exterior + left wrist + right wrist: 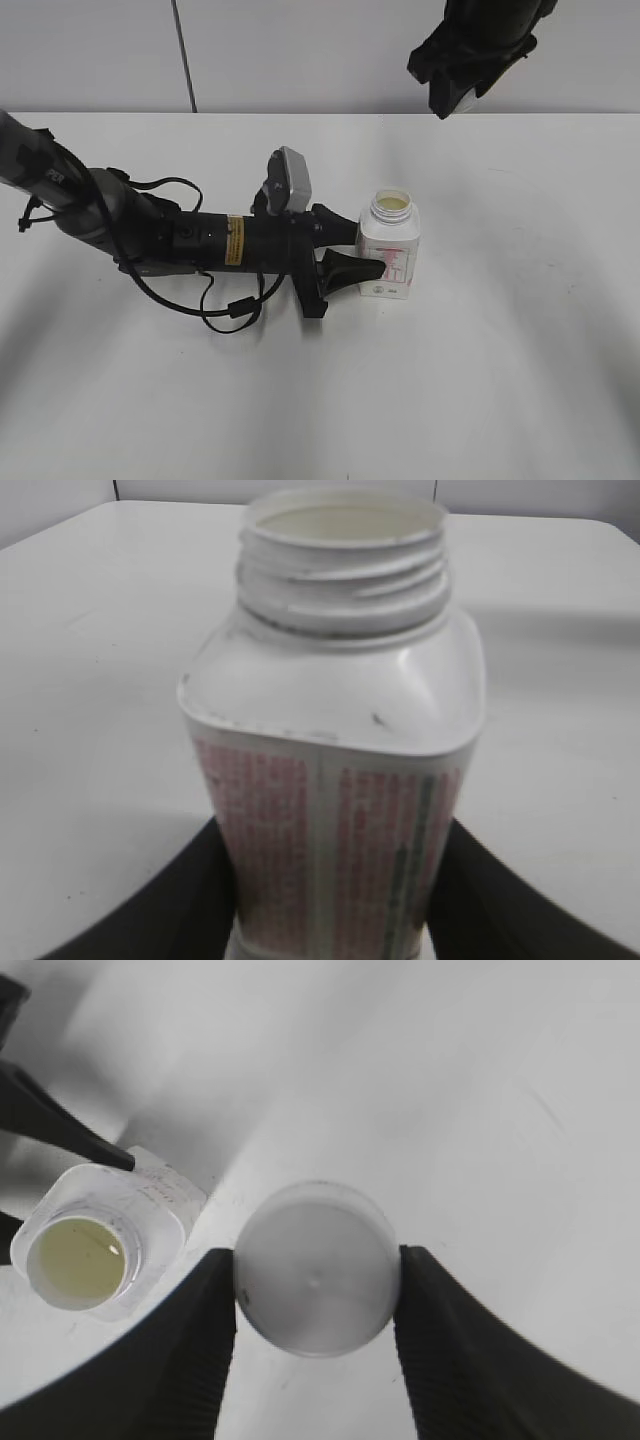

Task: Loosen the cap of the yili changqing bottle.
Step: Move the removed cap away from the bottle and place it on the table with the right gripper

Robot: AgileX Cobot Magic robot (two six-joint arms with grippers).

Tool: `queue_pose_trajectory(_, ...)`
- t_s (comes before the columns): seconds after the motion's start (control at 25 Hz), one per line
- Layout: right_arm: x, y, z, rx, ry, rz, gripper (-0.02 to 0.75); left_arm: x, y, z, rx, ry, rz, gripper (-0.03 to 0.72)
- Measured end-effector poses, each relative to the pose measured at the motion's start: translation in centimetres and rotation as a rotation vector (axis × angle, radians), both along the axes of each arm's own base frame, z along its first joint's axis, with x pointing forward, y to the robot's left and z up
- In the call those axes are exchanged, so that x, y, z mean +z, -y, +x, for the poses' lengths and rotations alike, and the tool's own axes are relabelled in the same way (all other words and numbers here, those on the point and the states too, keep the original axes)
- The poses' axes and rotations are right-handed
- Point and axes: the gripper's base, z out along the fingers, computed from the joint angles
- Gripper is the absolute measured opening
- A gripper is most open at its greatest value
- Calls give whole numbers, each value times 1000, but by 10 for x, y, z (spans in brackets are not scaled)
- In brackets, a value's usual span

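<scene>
The white squarish yili changqing bottle (388, 248) with red print stands upright on the table, its threaded neck uncovered. It also shows in the left wrist view (335, 740) and in the right wrist view (95, 1243). My left gripper (352, 252) is shut on the bottle's body, one black finger on each side (330, 900). My right gripper (462, 92) hangs high above the table at the back right. It is shut on the round white cap (315, 1268), held between its two black fingers (316, 1290), off the bottle.
The white table (500, 380) spreads all around the bottle. The left arm with its looping black cables (215, 300) lies low across the table's left half. A grey wall stands behind.
</scene>
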Motion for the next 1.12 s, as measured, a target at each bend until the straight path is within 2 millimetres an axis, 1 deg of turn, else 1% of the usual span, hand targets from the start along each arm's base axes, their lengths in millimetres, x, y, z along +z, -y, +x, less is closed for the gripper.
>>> queue_pose_trajectory(0.12, 6, 16, 4, -122, -1, 46, 388, 0, 0, 0, 0, 0, 0, 358)
queue_pose_trajectory(0.24, 10, 41, 8, -211, -15, 93, 388, 0, 0, 0, 0, 0, 0, 358)
queue_pose_trajectory(0.32, 4, 58, 8, -273, -49, 103, 388, 0, 0, 0, 0, 0, 1, 358)
queue_pose_trajectory(0.4, -10, 73, 7, -328, -97, 92, 388, 0, 0, 0, 0, 0, 1, 358)
queue_pose_trajectory(0.48, -32, 85, 4, -369, -147, 76, 388, 0, 0, 0, 0, 0, 1, 358)
queue_pose_trajectory(0.56, -55, 92, 3, -407, -140, 88, 388, 0, 0, 0, 0, 0, 0, 358)
queue_pose_trajectory(0.76, -108, 98, -7, -502, -105, 126, 388, 0, 0, 0, 0, 0, 0, 358)
queue_pose_trajectory(0.92, -144, 100, -14, -547, -106, 136, 388, 0, 0, 0, 0, 0, 0, 358)
queue_pose_trajectory(1.04, -159, 100, -14, -560, -114, 134, 388, 0, 0, 0, 0, 0, 0, 358)
queue_pose_trajectory(1.12, -163, 99, -12, -564, -106, 139, 388, 0, 0, 0, 0, 0, 0, 358)
